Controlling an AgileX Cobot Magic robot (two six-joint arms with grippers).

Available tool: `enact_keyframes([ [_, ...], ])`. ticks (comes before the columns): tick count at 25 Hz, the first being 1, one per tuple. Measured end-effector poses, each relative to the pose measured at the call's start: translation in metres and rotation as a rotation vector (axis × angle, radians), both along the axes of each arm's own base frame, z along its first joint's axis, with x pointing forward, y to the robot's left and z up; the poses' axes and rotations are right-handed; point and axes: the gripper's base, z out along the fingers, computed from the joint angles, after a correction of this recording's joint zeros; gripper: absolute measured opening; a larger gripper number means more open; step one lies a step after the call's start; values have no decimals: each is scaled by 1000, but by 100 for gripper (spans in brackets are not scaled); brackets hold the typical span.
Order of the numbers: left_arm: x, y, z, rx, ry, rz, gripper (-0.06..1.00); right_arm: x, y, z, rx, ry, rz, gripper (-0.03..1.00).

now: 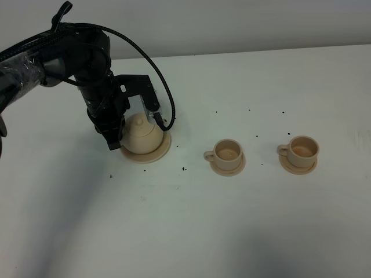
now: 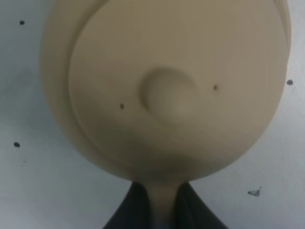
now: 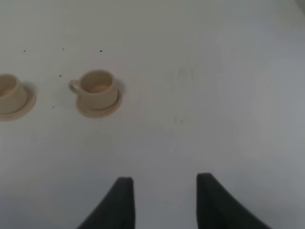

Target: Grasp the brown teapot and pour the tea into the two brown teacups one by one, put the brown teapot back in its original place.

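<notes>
Closest to my left wrist camera, the loop handle (image 2: 163, 207) of the brown teapot (image 2: 167, 95) sits pinched in the narrow jaws of my left tool (image 2: 163, 193). The pot stands on its wide saucer (image 1: 165, 152). So thin a hold could let the belly swing and spill early. My arm hides that grip in the high view, which alone shows pot, nearer teacup (image 1: 227, 152) and farther teacup (image 1: 303, 149) together. My right tool (image 3: 164, 188) hangs wide, empty.

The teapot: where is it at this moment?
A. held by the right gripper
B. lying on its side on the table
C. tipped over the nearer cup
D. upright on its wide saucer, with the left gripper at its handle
D: the teapot stands upright on its saucer, and the left gripper is shut on the handle.
</notes>
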Motion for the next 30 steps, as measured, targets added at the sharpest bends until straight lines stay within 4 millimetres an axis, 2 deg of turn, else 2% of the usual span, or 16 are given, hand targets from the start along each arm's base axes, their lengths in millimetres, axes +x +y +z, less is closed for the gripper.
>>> enact_keyframes([
  [17,-1,0,3,-6,0,4,15,0,0,0,0,0,0,34],
  [30,-3,3,23,-25,-31,15,15,0,0,0,1,0,1,34],
])
